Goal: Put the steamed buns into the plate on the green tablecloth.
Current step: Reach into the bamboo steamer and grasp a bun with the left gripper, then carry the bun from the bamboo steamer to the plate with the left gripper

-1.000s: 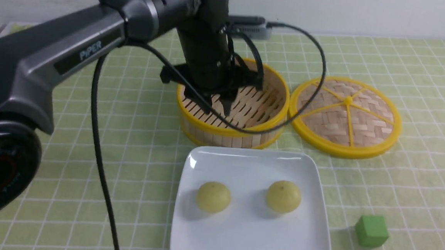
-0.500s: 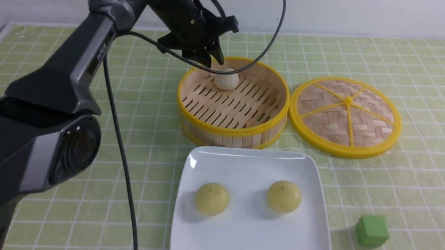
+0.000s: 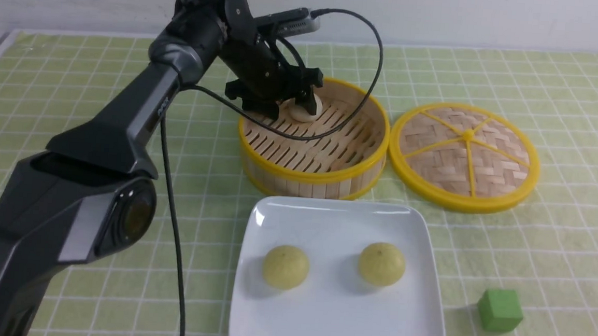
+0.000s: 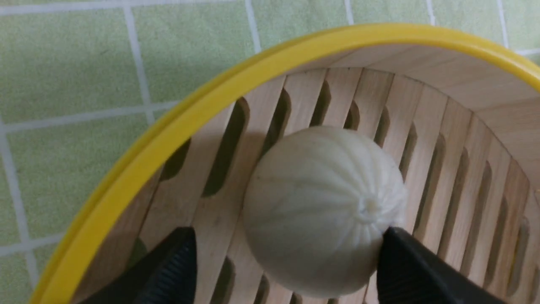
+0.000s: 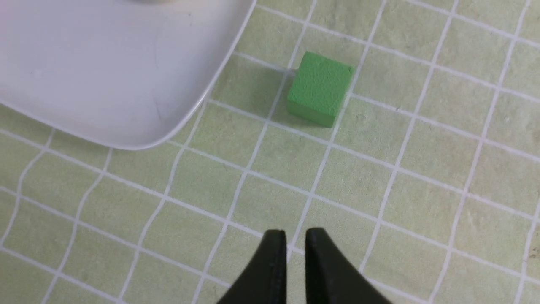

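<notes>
L gripper (image 3: pixel 287 107) has dropped from above the rim into the steamer basket (image 3: pixel 309 178), mid-table twd the far edge. Its fingers are apart, straddling the off-white bun (image 4: pixel 320 207): one pad touches it, the other has a gap. Two yellow buns (image 3: pixel 285 266) (image 3: pixel 381 264) sit on the plate (image 3: pixel 336 321) at the near edge of the green tablecloth (image 3: pixel 50 69). R gripper (image 5: pixel 295 245) hangs over the near right corner, tips nearly together, empty, near the green cube (image 5: pixel 320 88).
</notes>
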`<move>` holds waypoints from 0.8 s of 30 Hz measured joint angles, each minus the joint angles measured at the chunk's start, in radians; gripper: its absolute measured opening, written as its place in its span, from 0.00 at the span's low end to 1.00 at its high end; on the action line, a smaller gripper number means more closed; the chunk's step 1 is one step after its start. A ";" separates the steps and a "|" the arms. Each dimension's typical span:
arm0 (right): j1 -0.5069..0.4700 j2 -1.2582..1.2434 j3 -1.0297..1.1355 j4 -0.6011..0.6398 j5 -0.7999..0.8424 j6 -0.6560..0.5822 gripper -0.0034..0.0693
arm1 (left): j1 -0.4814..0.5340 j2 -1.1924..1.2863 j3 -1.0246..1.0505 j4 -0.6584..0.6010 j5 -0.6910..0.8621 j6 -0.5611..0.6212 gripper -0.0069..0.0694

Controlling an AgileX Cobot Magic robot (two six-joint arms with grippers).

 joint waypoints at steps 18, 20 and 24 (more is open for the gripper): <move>0.000 0.000 0.000 -0.001 0.003 0.000 0.20 | 0.006 -0.143 0.003 0.022 0.127 0.037 0.12; 0.000 0.000 0.000 0.000 0.004 -0.001 0.21 | 0.008 -0.257 0.003 0.072 0.127 0.037 0.12; 0.000 0.000 0.000 0.000 0.005 -0.001 0.21 | 0.008 -0.371 0.020 0.068 0.127 0.028 0.12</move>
